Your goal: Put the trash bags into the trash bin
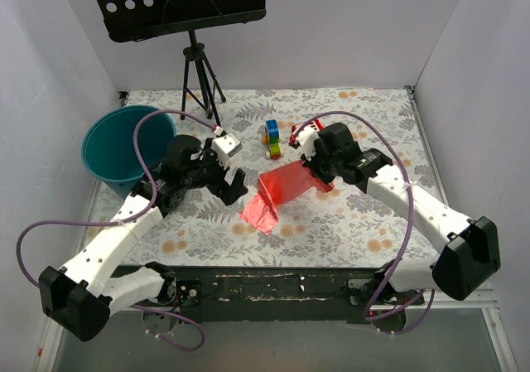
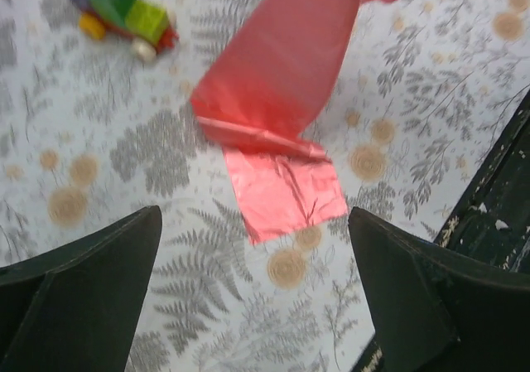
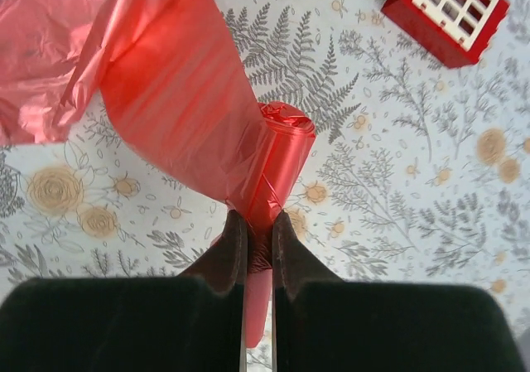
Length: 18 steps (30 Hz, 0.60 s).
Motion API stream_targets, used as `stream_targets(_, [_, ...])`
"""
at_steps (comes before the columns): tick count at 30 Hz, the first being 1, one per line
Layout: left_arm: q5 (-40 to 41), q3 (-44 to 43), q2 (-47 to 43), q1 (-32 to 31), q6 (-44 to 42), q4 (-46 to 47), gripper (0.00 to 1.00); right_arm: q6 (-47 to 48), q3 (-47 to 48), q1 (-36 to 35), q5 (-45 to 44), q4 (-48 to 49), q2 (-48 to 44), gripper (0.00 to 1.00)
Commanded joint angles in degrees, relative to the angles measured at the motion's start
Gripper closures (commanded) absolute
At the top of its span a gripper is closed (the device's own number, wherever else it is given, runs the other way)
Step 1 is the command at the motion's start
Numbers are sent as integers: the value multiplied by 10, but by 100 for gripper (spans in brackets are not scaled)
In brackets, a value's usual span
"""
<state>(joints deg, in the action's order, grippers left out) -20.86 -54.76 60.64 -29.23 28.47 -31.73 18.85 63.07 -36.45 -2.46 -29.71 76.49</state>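
The trash bags are a pink-red plastic film (image 1: 281, 191) lying partly unrolled mid-table, its rolled end (image 3: 286, 152) toward the right arm. My right gripper (image 3: 258, 219) is shut on that rolled end, with film bunched between the fingers. In the left wrist view the loose flat end of the film (image 2: 281, 82) lies on the cloth. My left gripper (image 2: 252, 214) hovers well above that end, open wide and holding nothing; in the top view it (image 1: 232, 187) sits left of the film. The teal trash bin (image 1: 108, 166) stands at the far left, behind the left arm.
A colourful block toy (image 1: 272, 138) lies behind the film, also in the left wrist view (image 2: 124, 7). A red box with white squares (image 3: 447, 12) sits near the right gripper. A tripod stand (image 1: 195, 65) is at the back. The table's dark front edge (image 2: 497, 214) is close.
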Motion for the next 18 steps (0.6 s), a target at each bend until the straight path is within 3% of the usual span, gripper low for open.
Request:
stream_targets(1, [-109, -15, 1, 1, -81, 143, 2, 122, 64, 1, 53, -69, -46, 99])
stream_targets(6, [-214, -20, 99, -9, -88, 262, 2, 155, 105, 1, 54, -101, -91, 99])
stream_targets(11, [-286, -46, 206, -21, -28, 393, 2, 144, 114, 1, 57, -132, -112, 99])
stream_targets(18, [-318, -94, 309, -86, 13, 476, 2, 87, 96, 3, 36, -124, -120, 99])
